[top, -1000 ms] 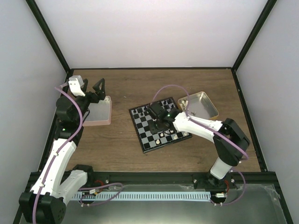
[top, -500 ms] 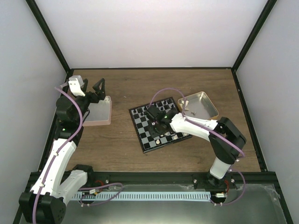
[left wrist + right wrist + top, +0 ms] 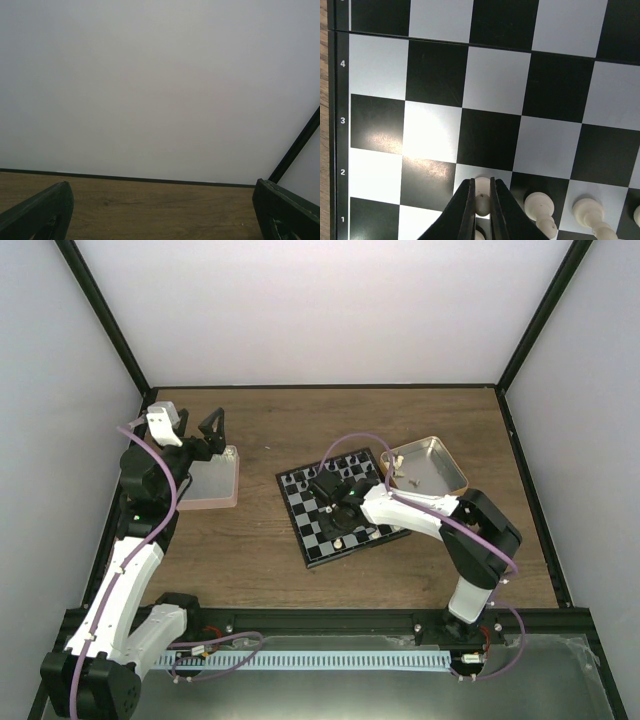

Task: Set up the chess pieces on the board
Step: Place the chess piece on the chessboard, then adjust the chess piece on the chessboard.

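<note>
Cream-white chess piece (image 3: 482, 196), pinched at its head between the closed fingers of the right gripper (image 3: 481, 201). It sits at lower centre of the wrist view, over a pale square in the row marked 2 of the board (image 3: 435, 135). Its long axis runs roughly toward the camera. Its base shows just beyond the fingertips, and it stands about upright. Other white pieces (image 3: 540, 204) to its right are cut off by the bottom edge. Overhead, the board lies mid-frame, skewed to the table edge and partly hidden by the right arm. The left gripper (image 3: 162, 200) gapes wide and holds nothing, at left above a pink tray (image 3: 225, 492).
</note>
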Action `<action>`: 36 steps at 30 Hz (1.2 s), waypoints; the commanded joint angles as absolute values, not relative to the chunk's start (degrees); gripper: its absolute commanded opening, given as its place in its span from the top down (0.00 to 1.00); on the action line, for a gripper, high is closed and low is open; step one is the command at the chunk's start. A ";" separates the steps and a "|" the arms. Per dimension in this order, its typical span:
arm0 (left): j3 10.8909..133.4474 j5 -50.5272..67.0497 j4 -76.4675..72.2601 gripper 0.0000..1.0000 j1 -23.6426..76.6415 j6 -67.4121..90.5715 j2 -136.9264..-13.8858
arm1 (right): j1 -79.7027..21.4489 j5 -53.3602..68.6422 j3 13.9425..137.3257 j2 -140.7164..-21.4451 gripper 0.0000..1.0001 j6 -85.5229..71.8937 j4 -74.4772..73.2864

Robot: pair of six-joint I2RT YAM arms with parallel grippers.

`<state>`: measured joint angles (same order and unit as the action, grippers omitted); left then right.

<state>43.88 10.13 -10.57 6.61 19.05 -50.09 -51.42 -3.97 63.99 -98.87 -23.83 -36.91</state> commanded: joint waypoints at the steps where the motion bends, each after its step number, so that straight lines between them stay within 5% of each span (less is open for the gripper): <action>1: 44.84 9.96 -10.72 0.00 6.33 18.11 -49.66 | -51.94 -3.34 63.29 -99.55 0.91 -22.37 -37.87; 23: 45.01 9.58 -10.41 0.00 6.33 17.84 -49.57 | -51.17 -9.86 66.92 -93.84 0.72 -25.18 -36.40; 36: 44.99 9.49 -10.40 0.00 6.28 17.84 -49.22 | -51.12 -5.99 69.73 -103.52 0.90 -23.50 -35.36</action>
<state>43.88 9.67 -10.13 6.61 18.81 -49.98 -51.09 -6.31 67.94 -103.13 -23.99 -35.40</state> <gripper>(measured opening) 0.998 0.106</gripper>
